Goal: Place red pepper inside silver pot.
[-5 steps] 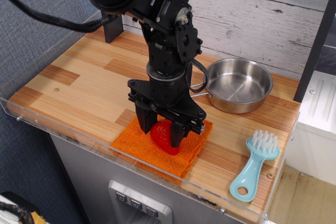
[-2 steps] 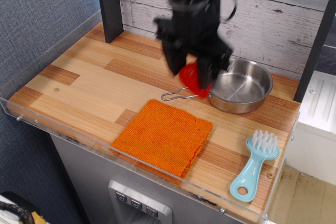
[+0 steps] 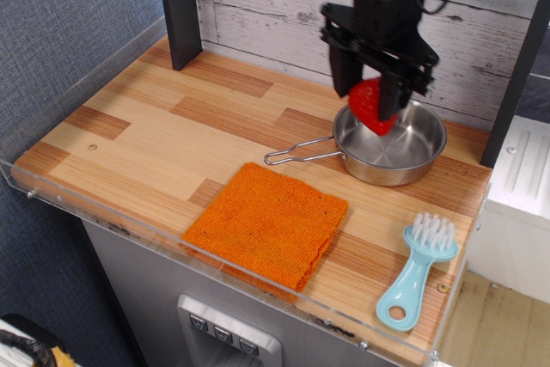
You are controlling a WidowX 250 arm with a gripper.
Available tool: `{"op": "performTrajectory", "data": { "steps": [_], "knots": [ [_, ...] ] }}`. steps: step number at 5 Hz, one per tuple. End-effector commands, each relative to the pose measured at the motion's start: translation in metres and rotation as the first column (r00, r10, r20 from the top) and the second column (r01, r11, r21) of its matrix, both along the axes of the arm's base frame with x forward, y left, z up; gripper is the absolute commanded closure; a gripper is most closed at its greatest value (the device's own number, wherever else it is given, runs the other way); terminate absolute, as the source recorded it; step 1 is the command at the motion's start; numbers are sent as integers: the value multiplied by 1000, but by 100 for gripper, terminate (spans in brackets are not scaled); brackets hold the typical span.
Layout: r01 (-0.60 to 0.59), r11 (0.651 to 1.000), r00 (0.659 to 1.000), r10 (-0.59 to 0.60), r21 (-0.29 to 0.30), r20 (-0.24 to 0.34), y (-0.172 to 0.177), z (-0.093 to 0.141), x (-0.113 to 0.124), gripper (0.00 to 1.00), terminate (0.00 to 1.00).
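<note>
Wooden planks make up the tabletop (image 3: 155,148), with a clear plastic wall along its near edge. Closest to us lies a light blue brush (image 3: 416,272) with white bristles, over on the right side. Just behind it and to the left sits a square orange cloth (image 3: 266,225), flat and with nothing on it. Farther back stands the silver pot (image 3: 417,165), shallow and shiny, with its thin wire handle (image 3: 296,152) sticking out to the left toward the middle of the tabletop. Right above the back left part of the pot hangs the black end effector (image 3: 374,100), pointing down. Its two fingers are squeezed onto the red pepper (image 3: 369,105), which pokes out below them with its pointy end down. The pepper is up in the air and does not touch the pot yet. It looks to be over the inside of the pot, close to the back left rim. So the next move is likely a short drop straight down, maybe a little toward the middle, then letting go. If it lets go too near the rim, the pepper could bounce out.
</note>
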State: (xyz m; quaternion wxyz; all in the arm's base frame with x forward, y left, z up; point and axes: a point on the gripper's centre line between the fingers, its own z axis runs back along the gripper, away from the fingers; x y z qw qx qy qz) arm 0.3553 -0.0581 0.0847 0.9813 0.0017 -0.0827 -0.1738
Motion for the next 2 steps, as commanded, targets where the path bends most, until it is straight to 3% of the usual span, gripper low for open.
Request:
{"op": "performTrajectory", "data": {
  "steps": [1,2],
  "knots": [
    [46,999,999,-46,30,-6,-16,-12,17,100,0],
    [33,998,997,-29,56,-76,-14,-43,12,100,0]
  ]
}}
